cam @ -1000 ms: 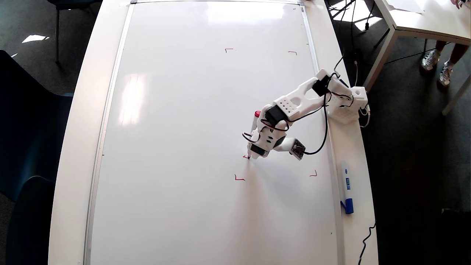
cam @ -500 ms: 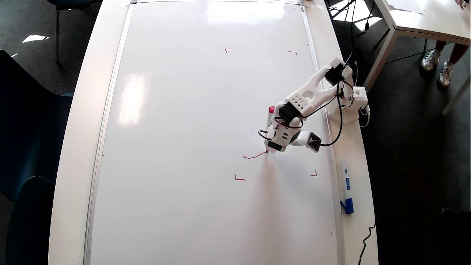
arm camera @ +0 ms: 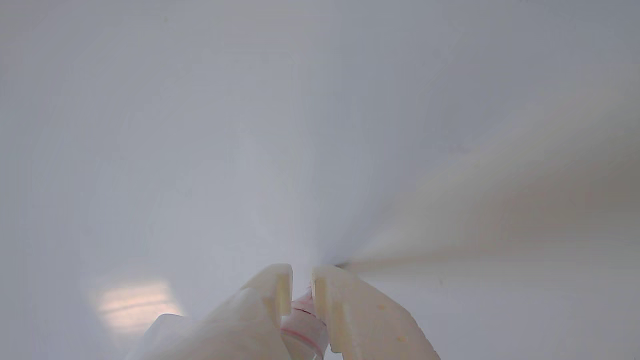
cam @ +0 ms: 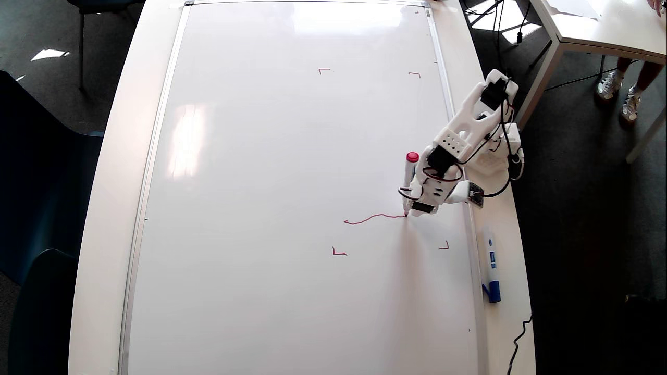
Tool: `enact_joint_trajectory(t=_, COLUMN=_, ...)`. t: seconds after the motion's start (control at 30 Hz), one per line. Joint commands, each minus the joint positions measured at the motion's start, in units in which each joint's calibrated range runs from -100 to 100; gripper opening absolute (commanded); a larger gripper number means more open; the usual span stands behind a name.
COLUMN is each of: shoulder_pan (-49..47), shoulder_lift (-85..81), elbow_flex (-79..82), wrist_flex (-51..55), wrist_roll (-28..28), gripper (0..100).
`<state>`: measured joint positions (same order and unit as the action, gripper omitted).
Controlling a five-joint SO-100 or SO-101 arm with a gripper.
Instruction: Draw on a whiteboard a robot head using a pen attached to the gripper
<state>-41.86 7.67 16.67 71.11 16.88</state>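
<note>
The whiteboard (cam: 271, 156) fills most of the overhead view, with small red corner marks on its right half. Of the robot head only one wobbly red line (cam: 372, 217) shows, running from about the board's middle to the pen tip. My gripper (cam: 408, 211) is shut on the pen (cam: 409, 177), a white marker with its red cap end up and its tip touching the board at the line's right end. In the wrist view my two pale fingers (arm camera: 327, 300) clamp the pen (arm camera: 302, 325) over blank whiteboard (arm camera: 250, 125); the tip is hidden there.
A white marker with a blue cap (cam: 490, 265) lies on the table strip right of the board. The arm's base (cam: 497, 153) sits at the table's right edge. A second table (cam: 599, 26) and a person's feet (cam: 620, 94) are at top right.
The gripper has dragged the pen rightwards across the board. The red line has grown from a tiny mark to a long wobbly stroke. The arm has folded back toward its base.
</note>
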Motion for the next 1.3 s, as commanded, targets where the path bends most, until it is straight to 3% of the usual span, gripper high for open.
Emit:
enact_joint_trajectory(t=0.0, shoulder_pan=-1.1, shoulder_lift=-2.7, elbow_flex=5.1, wrist_flex=-0.8, wrist_roll=-0.1, gripper=1)
enact_joint_trajectory(t=0.63, shoulder_pan=-0.8, shoulder_lift=-19.9, elbow_flex=26.6, wrist_flex=-2.9, wrist_roll=0.3, gripper=1)
enact_joint_trajectory(t=1.27, shoulder_pan=21.3, shoulder_lift=-31.9, elbow_flex=42.8, wrist_flex=-2.0, wrist_roll=11.8, gripper=1)
